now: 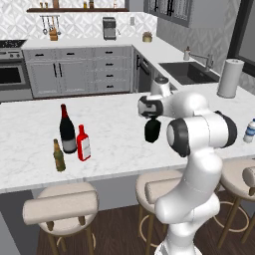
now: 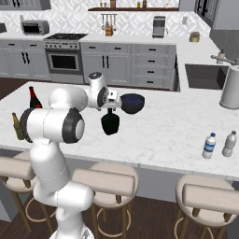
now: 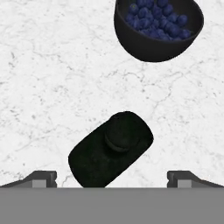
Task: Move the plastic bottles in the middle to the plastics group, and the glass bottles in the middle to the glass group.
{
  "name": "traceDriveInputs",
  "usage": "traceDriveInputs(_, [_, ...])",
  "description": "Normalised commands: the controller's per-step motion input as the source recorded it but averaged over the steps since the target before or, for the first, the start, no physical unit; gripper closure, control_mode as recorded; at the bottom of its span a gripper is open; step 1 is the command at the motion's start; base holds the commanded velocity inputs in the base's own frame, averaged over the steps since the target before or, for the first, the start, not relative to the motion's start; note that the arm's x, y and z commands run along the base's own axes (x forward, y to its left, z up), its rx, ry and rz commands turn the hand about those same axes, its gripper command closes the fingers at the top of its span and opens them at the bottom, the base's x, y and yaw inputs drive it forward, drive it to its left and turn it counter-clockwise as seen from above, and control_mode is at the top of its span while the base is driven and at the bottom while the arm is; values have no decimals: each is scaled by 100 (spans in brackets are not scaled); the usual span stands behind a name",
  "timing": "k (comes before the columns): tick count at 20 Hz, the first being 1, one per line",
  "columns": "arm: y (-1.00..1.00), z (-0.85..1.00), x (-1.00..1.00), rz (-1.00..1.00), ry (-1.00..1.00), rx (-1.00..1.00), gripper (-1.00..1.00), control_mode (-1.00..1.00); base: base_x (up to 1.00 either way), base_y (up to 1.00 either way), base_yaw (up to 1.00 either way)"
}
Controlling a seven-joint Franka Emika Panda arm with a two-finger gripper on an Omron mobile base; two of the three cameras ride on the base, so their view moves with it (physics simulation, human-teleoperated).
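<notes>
While the red flat bottle (image 1: pixel 83 143) already stands just beside the tall wine bottle (image 1: pixel 67 130) and the small olive-brown beer bottle (image 1: pixel 59 156) at the far left of the island counter (image 1: pixel 114 144), the short black bottle (image 2: pixel 110 123) is still out in the middle, near the dark blue bowl (image 2: pixel 132 103). That grouping on the left reads as the glass set, so I judge the black bottle is the next one meant to join it.

The gripper (image 2: pixel 110 111) hangs directly over the black bottle's neck, pointing straight down. From the hand view the black bottle's round top sits between the two finger tips (image 3: pixel 40 178), which stand wide apart at the frame's lower corners; the hand looks spread and empty, not yet pinching anything. Whether the bottle is upright or slightly leaning I cannot tell for sure.

The arm is folded: its upper links reach out level over the counter from the elbow, and the wrist turns down above the bottle.

Over on the right end of the counter, two clear water bottles (image 2: pixel 210 145) stand close together near a paper towel roll (image 1: pixel 230 77), well apart from the gripper.
</notes>
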Motion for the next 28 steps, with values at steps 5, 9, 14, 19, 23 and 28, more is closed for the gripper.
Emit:
traceDriveInputs(5, [0, -20, 21, 1, -1, 0, -100, -100, 0, 0, 0])
traceDriveInputs(9, [0, -13, 6, 5, 0, 0, -100, -100, 0, 0, 0])
traceDriveInputs(14, [0, -5, -4, 4, -5, 0, -100, -100, 0, 0, 0])
traceDriveInputs(19, [0, -1, -13, 0, -8, 0, -100, -100, 0, 0, 0])
traceDriveInputs(23, [0, -10, -3, 2, -8, 0, -100, -100, 0, 0, 0])
traceDriveInputs(28, [-1, -30, -1, 3, -12, 0, -100, -100, 0, 0, 0])
